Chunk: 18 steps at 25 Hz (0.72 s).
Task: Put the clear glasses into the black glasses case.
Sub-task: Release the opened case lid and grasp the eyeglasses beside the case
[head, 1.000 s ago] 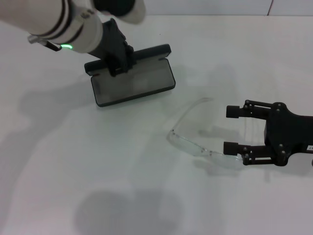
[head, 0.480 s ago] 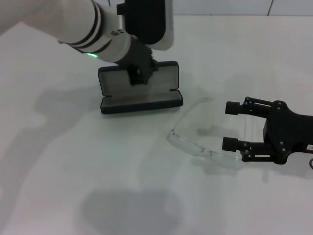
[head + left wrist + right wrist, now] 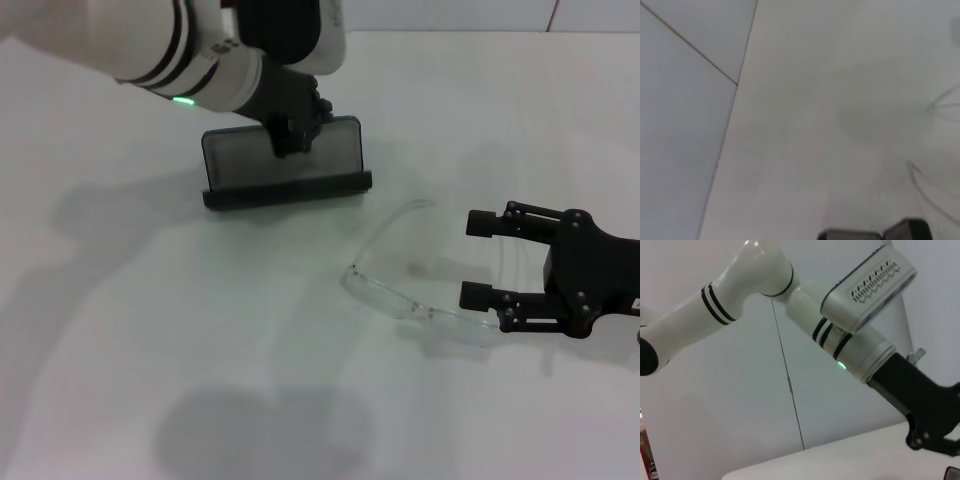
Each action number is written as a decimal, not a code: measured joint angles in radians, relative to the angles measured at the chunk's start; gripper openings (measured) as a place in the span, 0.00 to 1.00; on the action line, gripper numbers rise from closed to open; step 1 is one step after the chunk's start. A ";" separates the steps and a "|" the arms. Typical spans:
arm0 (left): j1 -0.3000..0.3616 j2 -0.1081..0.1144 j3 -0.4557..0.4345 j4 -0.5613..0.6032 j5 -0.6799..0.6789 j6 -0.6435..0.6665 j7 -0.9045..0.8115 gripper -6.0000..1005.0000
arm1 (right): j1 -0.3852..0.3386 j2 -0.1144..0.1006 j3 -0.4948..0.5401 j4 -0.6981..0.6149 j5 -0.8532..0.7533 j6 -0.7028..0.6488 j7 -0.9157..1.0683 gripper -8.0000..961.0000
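While the left gripper (image 3: 290, 128) is clamped on the raised lid of the black glasses case (image 3: 285, 165), holding it propped open toward the far left of the white surface (image 3: 150, 330), the case sits ready but holds nothing that can be seen. Toward the middle, the clear glasses (image 3: 415, 300) lie on the surface, well apart from the case, one arm reaching toward the far side. On the right, the right gripper (image 3: 485, 260) has its jaws spread wide at the near end of the glasses, gripping nothing. Opening looks done; grasping the glasses, carrying them over and setting them in the case are left.
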<state>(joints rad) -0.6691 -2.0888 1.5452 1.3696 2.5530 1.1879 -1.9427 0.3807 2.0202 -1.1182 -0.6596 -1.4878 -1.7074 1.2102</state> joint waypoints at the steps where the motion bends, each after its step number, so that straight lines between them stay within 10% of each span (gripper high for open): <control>1: 0.004 0.000 0.000 -0.006 0.004 0.000 -0.001 0.04 | 0.000 0.000 0.000 0.000 0.000 0.000 0.000 0.83; 18: 0.104 -0.004 0.007 -0.059 -0.041 -0.024 -0.013 0.04 | 0.011 0.002 -0.002 -0.003 0.000 0.000 0.000 0.83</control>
<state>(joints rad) -0.5649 -2.0924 1.5521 1.3102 2.5124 1.1634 -1.9554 0.3917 2.0218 -1.1202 -0.6624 -1.4880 -1.7071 1.2102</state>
